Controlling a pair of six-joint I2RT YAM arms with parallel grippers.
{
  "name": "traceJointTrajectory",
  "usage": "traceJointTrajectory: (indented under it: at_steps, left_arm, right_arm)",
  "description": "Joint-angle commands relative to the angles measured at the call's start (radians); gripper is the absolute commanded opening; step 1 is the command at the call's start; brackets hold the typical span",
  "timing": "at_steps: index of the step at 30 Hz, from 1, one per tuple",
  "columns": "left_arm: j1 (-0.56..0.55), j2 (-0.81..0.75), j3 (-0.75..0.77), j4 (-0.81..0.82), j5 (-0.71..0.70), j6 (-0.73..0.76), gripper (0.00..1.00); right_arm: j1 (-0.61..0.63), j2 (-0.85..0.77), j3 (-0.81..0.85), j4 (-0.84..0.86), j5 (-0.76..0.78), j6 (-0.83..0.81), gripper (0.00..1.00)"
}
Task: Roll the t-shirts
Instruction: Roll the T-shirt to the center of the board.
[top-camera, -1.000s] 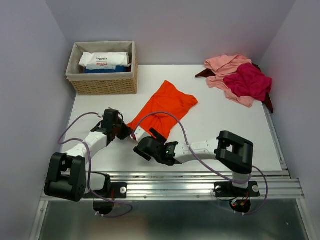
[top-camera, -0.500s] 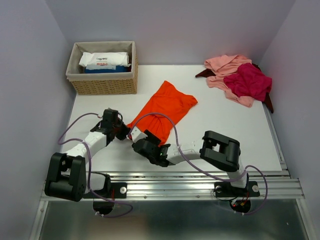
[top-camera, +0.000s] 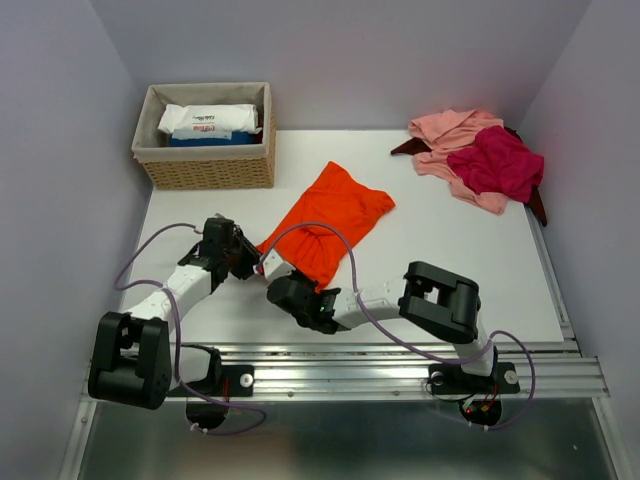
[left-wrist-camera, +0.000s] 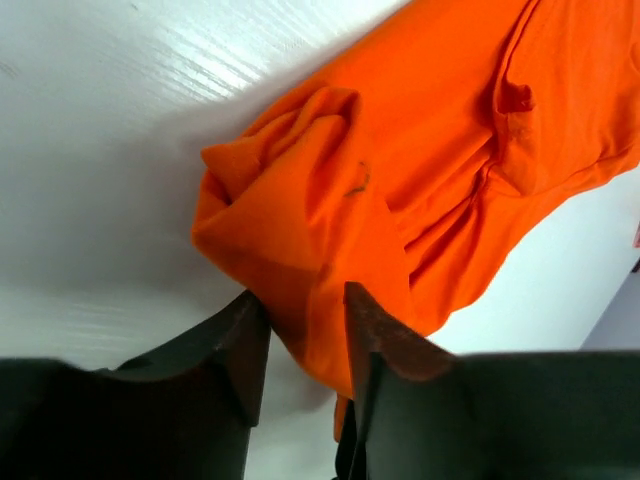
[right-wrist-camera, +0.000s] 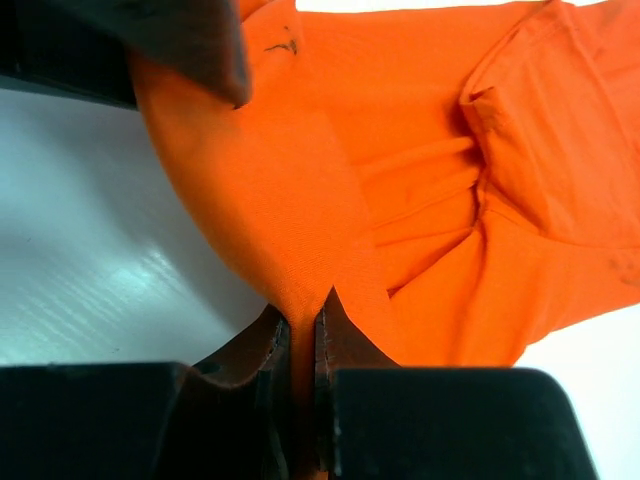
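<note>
Wicker basket (top-camera: 205, 170) far left, out of the way. Left claw (left-wrist-camera: 300, 312) stands part open around the near-left corner of the orange t-shirt (top-camera: 335, 205), with no firm pinch, so that corner may drop. Right claw (right-wrist-camera: 303, 325) is just beside it, clamped on a near fold. The claws could knock, or a one-sided pull could drag the cloth. Near edge of the surface (top-camera: 450, 270) is close, with bare room to the right. Other t-shirts (top-camera: 480, 150) piled far right, well apart.

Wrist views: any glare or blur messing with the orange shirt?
Left wrist: orange shirt sharp, glare streaks on the white table, dark fingers soft at the bottom edge. Right wrist: table blown out at top and lower right, a sheen patch at left, shirt folds crisp. Top external: even light, soft shadows, no blur.
</note>
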Motion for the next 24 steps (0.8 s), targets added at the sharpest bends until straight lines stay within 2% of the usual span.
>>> traceJointTrajectory:
  at_steps: [1,2,5,17,24]
  left_arm:
    - [0.009,-0.038,0.051,-0.014,0.003,0.035,0.55]
    - [0.009,-0.043,0.054,-0.015,0.008,0.04,0.65]
    - [0.009,-0.052,0.077,-0.032,0.015,0.055,0.75]
    - [0.023,-0.153,0.199,-0.152,-0.011,0.098,0.77]
    - [0.027,-0.173,0.212,-0.169,-0.011,0.112,0.77]
  right_arm:
    - [-0.018,-0.068,0.012,-0.005,-0.084,0.051,0.01]
    - [-0.031,-0.072,0.015,-0.019,-0.126,0.083,0.01]
    - [-0.06,-0.094,0.023,-0.061,-0.228,0.119,0.01]
    - [-0.254,-0.146,0.057,-0.191,-0.692,0.312,0.01]
    - [-0.363,-0.12,0.086,-0.218,-1.038,0.355,0.01]
